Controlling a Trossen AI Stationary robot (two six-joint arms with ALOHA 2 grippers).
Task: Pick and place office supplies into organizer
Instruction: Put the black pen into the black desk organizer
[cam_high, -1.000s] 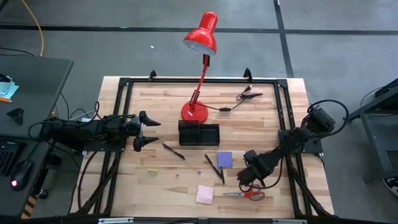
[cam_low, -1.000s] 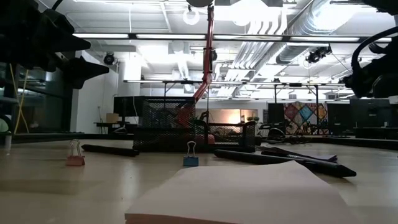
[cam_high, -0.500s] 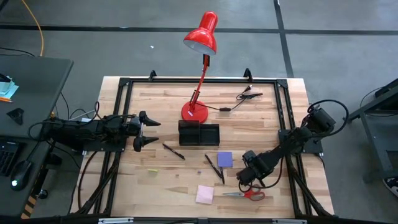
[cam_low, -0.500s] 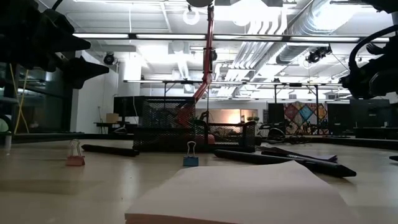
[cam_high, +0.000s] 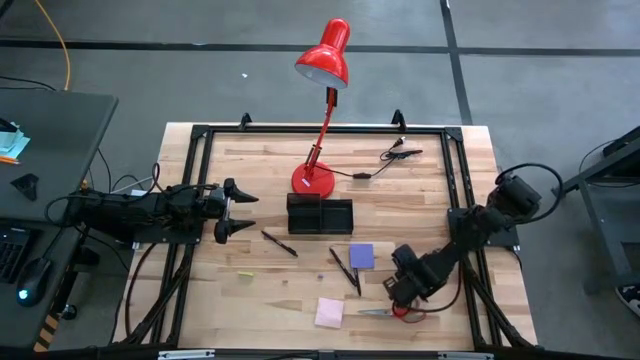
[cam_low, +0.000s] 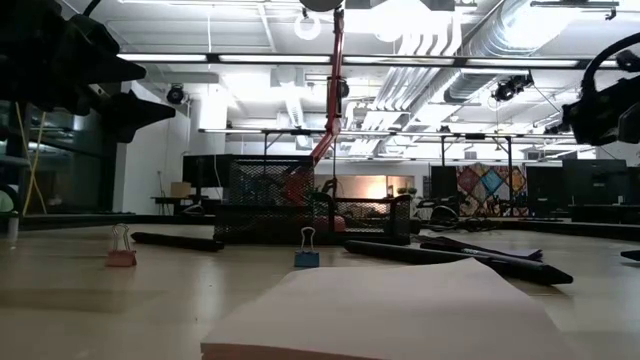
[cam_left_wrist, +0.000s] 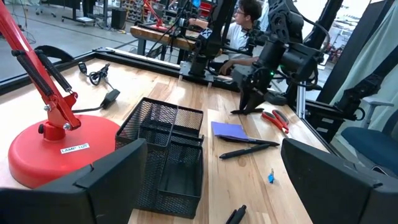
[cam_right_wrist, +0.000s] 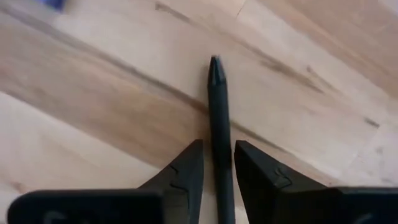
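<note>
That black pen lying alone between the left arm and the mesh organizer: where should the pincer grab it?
At mid-barrel, coming straight down from above and closing across its thin width. The pen lies flat and slanted on the table, with bare wood along both sides.

Overhead cam is looking down at a slant on the whole table (cam_high: 260, 290). Low cam is sitting at tabletop height, facing the lamp (cam_low: 334, 70). Left wrist cam is also catching that lamp; right wrist cam is hugging the wood.

4 pens (cam_high: 279, 243), 2 sticky pads (cam_high: 361, 256), 1 scissors (cam_high: 385, 311), 1 organizer (cam_high: 320, 215), 1 lamp (cam_high: 322, 110).
</note>
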